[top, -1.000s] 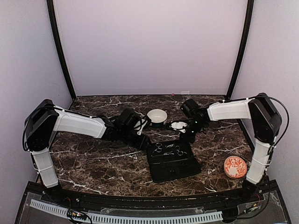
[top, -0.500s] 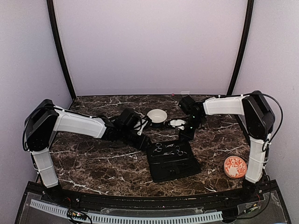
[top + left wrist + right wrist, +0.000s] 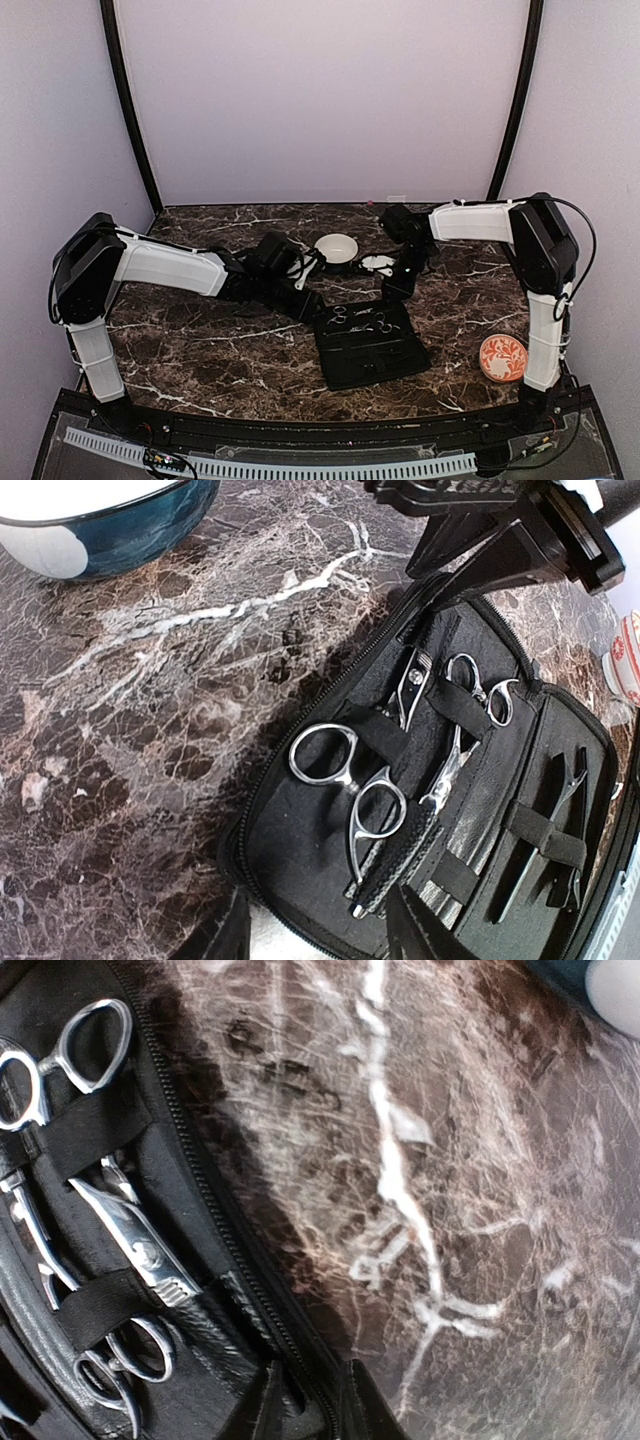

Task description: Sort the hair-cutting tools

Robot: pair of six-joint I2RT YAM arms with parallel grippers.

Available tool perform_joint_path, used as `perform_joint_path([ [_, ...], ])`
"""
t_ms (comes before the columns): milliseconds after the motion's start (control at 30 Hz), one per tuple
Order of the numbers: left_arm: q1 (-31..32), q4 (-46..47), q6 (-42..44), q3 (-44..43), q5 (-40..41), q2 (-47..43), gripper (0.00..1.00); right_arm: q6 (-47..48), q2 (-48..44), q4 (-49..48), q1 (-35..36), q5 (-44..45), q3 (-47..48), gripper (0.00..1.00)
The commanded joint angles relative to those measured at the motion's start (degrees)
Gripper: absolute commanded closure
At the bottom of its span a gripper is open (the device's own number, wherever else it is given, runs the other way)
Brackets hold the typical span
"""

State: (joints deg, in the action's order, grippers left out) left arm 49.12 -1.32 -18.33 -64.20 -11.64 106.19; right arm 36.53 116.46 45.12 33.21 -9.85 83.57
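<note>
The hair-cutting tools lie strapped inside the open black case (image 3: 372,350). Silver ring-handled scissors (image 3: 352,780) sit beside a black textured handle (image 3: 405,855), a second pair of scissors (image 3: 482,692) and thin black clips (image 3: 560,825). The right wrist view shows scissors (image 3: 40,1065) and a silver clip (image 3: 135,1235) under elastic bands. My left gripper (image 3: 308,303) (image 3: 320,935) stands open astride the case's far left corner. My right gripper (image 3: 396,288) (image 3: 310,1405) is slightly open around the zipper rim (image 3: 250,1290) at the case's far right corner.
A white bowl with a blue outside (image 3: 337,248) (image 3: 100,525) stands behind the case. An orange patterned dish (image 3: 503,357) sits near the right arm's base. The marble table (image 3: 200,350) runs under everything.
The right arm's forearm and elbow have swung a little leftward and back, while its gripper stays at the case's far right corner. The left arm has not moved.
</note>
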Motion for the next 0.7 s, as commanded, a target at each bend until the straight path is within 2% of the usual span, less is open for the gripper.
perform_joint_path([
  [0,0.01,0.06,1.17,-0.09,-0.62,-0.28,0.53,0.09,5.83,1.43,-0.23,1.9,-0.42,0.89],
  [300,-0.16,-2.95,1.56,-1.76,-1.37,-1.36,0.53,-0.54,1.35,1.77,-0.23,1.2,0.61,1.0],
  [667,-2.15,-12.81,8.35,-8.06,2.14,-5.08,0.47,-2.95,-11.28,-0.81,0.96,-4.28,-1.22,1.0],
])
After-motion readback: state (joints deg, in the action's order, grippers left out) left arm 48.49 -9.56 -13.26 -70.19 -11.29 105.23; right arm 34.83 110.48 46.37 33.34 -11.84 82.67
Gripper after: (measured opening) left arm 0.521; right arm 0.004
